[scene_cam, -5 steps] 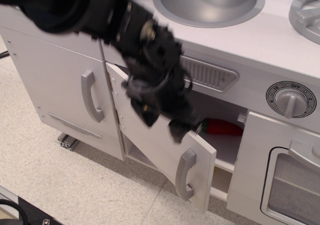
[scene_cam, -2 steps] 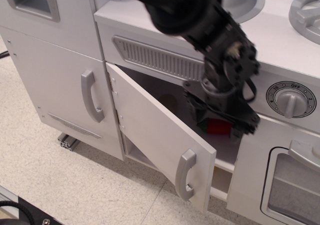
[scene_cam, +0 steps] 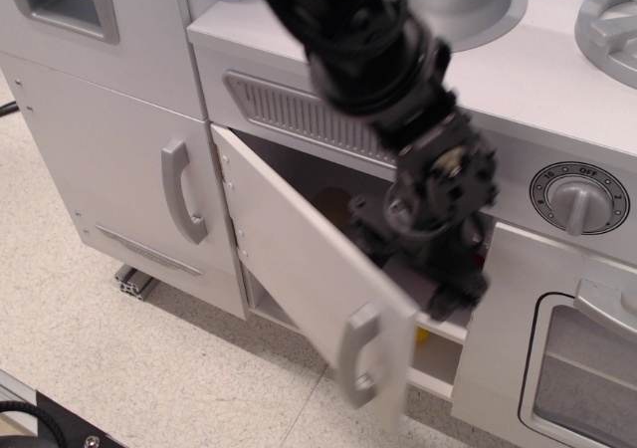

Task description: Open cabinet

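sink basin (scene_cam: 468,5), timer knob (scene_cam: 578,198), oven door (scene_cam: 557,353), speckled floor (scene_cam: 129,368)

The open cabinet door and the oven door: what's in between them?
In the observation.image view, the black gripper reaches into the gap between the cabinet door and the oven door, with a white shelf beneath it.

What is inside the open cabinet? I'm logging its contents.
Inside the cabinet: a white shelf and a small yellow bit beneath it. The gripper hides part of the inside.
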### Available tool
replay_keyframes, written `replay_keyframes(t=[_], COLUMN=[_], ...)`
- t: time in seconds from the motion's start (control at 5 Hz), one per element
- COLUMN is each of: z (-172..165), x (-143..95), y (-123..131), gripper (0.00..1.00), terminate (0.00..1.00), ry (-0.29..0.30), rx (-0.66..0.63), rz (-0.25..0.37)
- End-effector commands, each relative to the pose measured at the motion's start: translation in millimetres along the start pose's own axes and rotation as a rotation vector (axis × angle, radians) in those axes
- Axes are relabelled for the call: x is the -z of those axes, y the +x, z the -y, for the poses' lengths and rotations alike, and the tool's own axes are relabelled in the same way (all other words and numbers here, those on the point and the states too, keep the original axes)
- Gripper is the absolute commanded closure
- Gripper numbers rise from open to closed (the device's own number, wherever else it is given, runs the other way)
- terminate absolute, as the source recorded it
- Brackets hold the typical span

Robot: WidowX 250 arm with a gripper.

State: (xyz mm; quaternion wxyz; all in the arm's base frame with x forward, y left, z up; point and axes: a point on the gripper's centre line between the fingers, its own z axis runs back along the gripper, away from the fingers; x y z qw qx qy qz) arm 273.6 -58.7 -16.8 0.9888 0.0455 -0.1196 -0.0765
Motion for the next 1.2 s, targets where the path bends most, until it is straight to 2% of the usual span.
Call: replay_keyframes(t=[0.0,0.4,0.6,0.8,1.0], z=[-51,-115,-133,-133,-133], x=[-1,10,10,10,10], y=[-36,-64,-70,-70,-70], gripper=[0.0,0.0,0.0,0.0,0.0], terminate=[0.0,0.0,0.0,0.0,1.0], ry=[0.051,0.142,0.166,0.166,0.166], rx=[-0.05,-0.136,-0.143,-0.143,-0.143], rz=[-0.072,-0.106,-0.115,-0.115,-0.115])
